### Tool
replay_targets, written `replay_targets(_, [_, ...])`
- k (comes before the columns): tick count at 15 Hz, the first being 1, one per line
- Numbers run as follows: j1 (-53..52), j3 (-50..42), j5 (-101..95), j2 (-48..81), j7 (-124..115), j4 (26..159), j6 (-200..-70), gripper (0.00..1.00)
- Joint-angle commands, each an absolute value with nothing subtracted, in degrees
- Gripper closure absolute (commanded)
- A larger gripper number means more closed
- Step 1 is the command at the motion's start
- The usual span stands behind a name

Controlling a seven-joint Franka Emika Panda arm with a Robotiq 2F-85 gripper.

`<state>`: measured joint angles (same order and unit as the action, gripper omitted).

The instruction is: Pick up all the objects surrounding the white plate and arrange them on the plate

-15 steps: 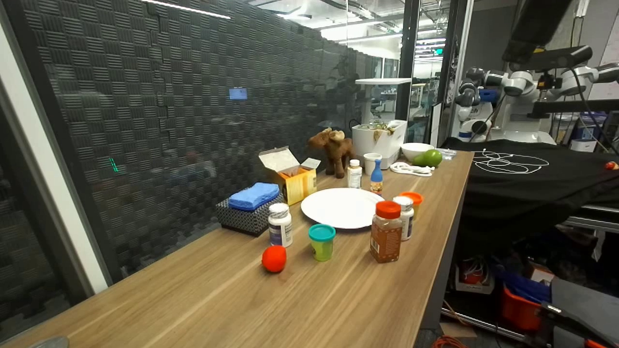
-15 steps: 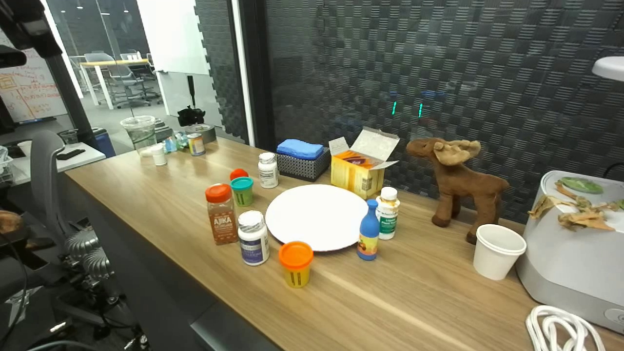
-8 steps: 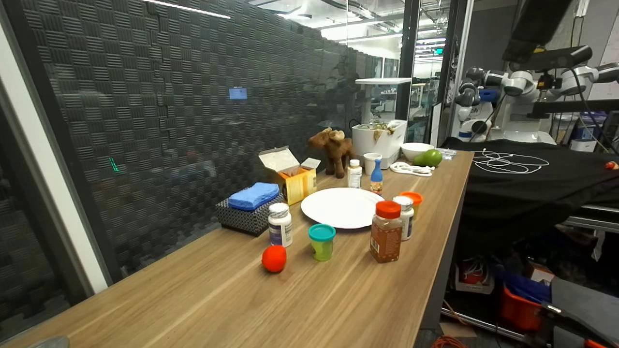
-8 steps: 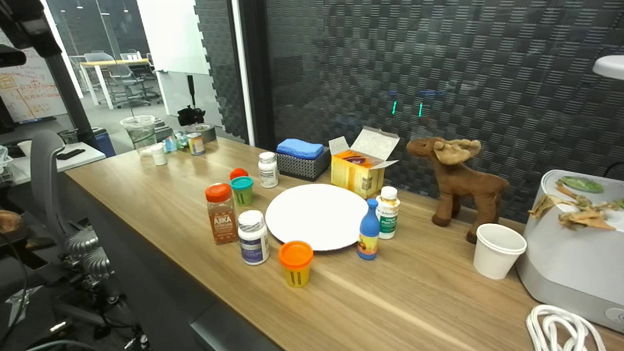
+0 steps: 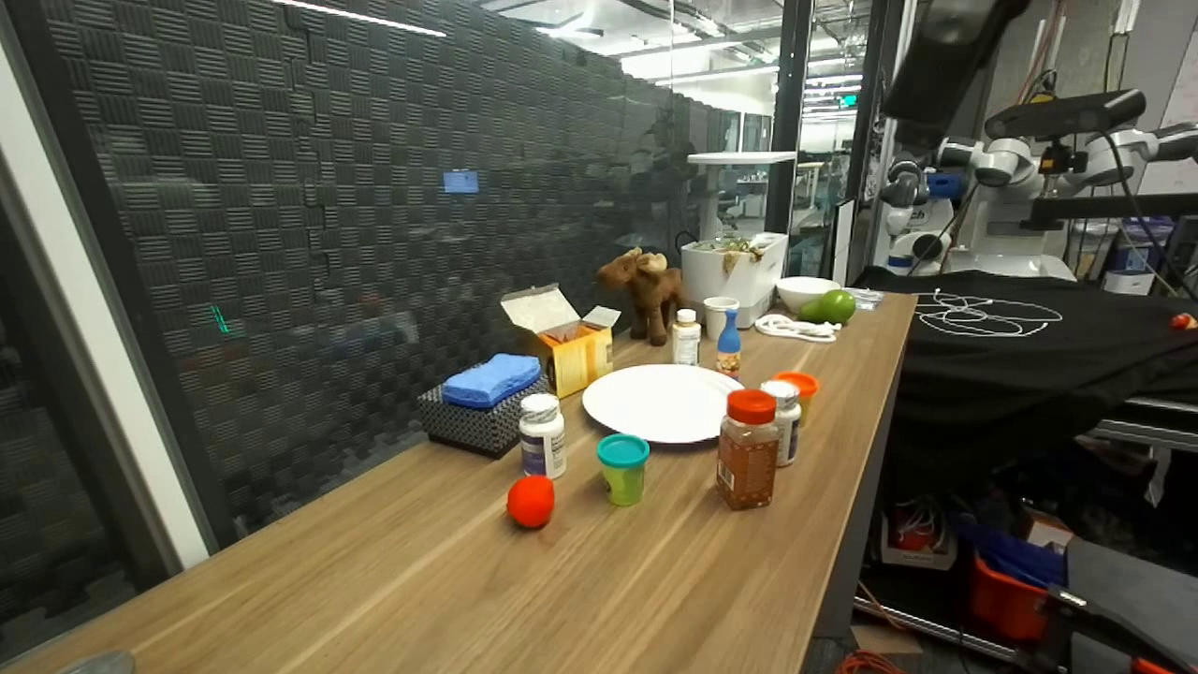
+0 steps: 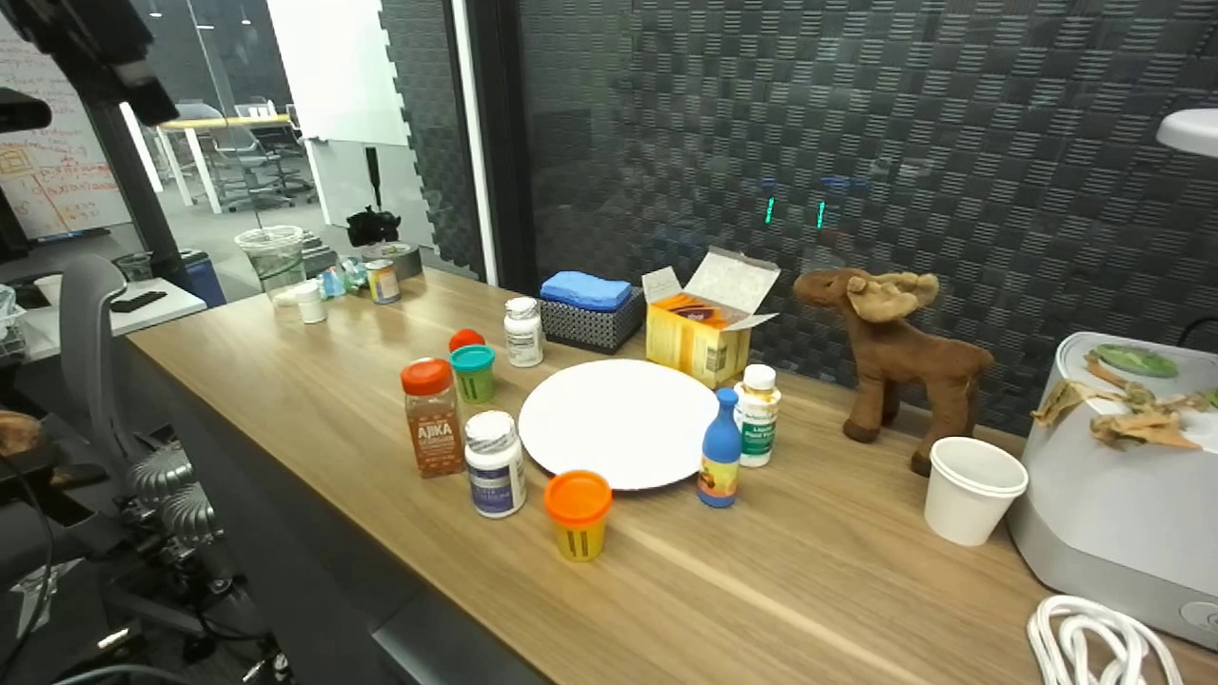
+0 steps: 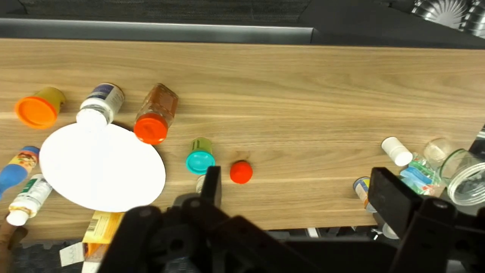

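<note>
Brown, square-sided, red-lidded jar [image 6: 435, 423] stands upright in an exterior view, round white-capped bottle [image 6: 495, 468] at its four o'clock; your black gripper [image 7: 295, 184] gapes.

On a wooden table [image 6: 809, 571] — plate [image 6: 618, 423], flat, with red ball [image 5: 531, 502], teal cup [image 5: 623, 473], brown jar [image 5: 747, 459], three white bottles [image 6: 496, 466], orange cup [image 6: 579, 518], blue bottle [image 6: 719, 452] and yellow box [image 6: 693, 342] around it; farther off — dark box [image 6: 588, 325], moose [image 6: 909, 352], paper cup [image 6: 971, 499], planter [image 6: 1123, 514], cord [image 5: 796, 329], bowl [image 5: 794, 294].

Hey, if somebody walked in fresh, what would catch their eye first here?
Probably the large white plate on the wooden table. Next, the bright red ball beside the teal-lidded tub. The brown toy moose, standing near the paper cup, might draw a glance too.
</note>
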<state>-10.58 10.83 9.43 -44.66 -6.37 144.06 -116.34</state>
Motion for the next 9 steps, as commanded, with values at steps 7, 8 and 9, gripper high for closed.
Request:
replay_targets(7, [-8.8,12.5,3.0,-14.6,-7.2,125.0,-124.5,0.0])
replay_targets(8, [-8.5,12.2,1.5,-11.9,-7.3,123.3,-125.2,0.0])
replay_targets(9, [-8.2,11.6,0.4,-9.2,-7.1,121.7,-125.9,0.0])
